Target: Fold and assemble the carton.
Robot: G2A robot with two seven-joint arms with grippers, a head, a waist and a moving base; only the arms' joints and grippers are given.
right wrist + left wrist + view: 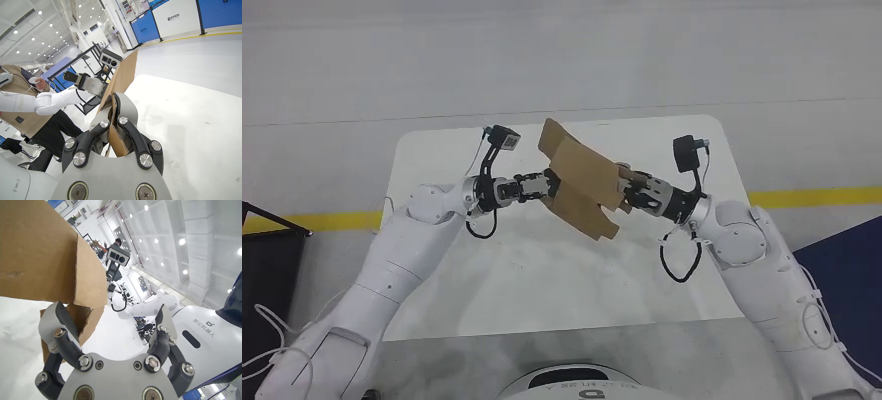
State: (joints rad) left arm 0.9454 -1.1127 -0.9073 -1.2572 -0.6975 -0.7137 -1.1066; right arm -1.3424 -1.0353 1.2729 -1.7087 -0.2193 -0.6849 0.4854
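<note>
Nearest, right wrist view: right gripper (114,97), pinched shut on a corrugated edge of the flat brown cardboard carton (123,75). Grey fingers (130,109) pressed against the board, one on each face, no gap between them and it. Carton seen edge-on here, rising away from the fingertips, above the tabletop.

Left wrist view: left gripper (110,307), spread wide, clamped on nothing. One dark-padded finger (63,318) up against the carton at the ragged corner of a flap. Other finger (164,323) well apart from the board, in free air. Slit between two flaps visible just beyond the near finger, with a broad plain brown panel above it.

Top view: carton held up off the white rounded-corner table (442,290), tilted, between the two grippers, over the far half of the tabletop. Left gripper at the carton's left side, right gripper at its right side, wrists pointing toward each other. Carton flat or nearly so, not squared into a box. Short flaps sticking out at its far end and at its near end. Lowest corner clear of the tabletop.

Farther out: grey floor with a yellow stripe (332,218) showing on both sides of the table. Black metal frame (262,225) on the floor, left of the table.

Farthest, right wrist view: blue panel barriers (145,31) on black feet, standing on the pale floor well beyond the table edge.
</note>
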